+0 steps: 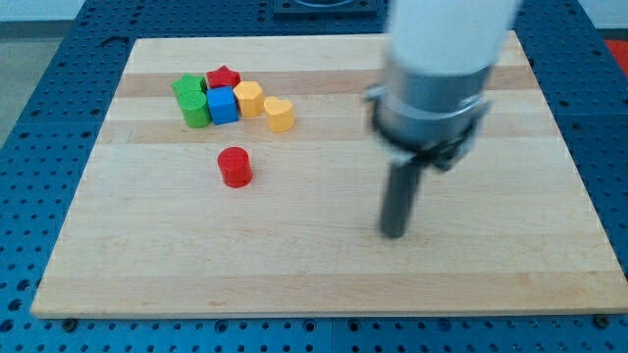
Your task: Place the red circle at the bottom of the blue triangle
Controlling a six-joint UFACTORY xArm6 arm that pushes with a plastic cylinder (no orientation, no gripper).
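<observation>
My upper body section is a broad white cylinder, blurred at its edges; below it sits a grey metallic collar, slightly narrower than the white housing; beneath the collar is a dark, nearly black mounting ring with small protruding lugs at its sides; from this ring extends a straight dark grey rod of round section, ending at my tip (pixel 393 233); no cables or markings can be made out.

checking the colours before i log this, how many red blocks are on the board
2. A red star sits at the top of the cluster near the view's upper left; a red circle stands alone below that cluster. None appears hidden, though the arm covers some board.
</observation>
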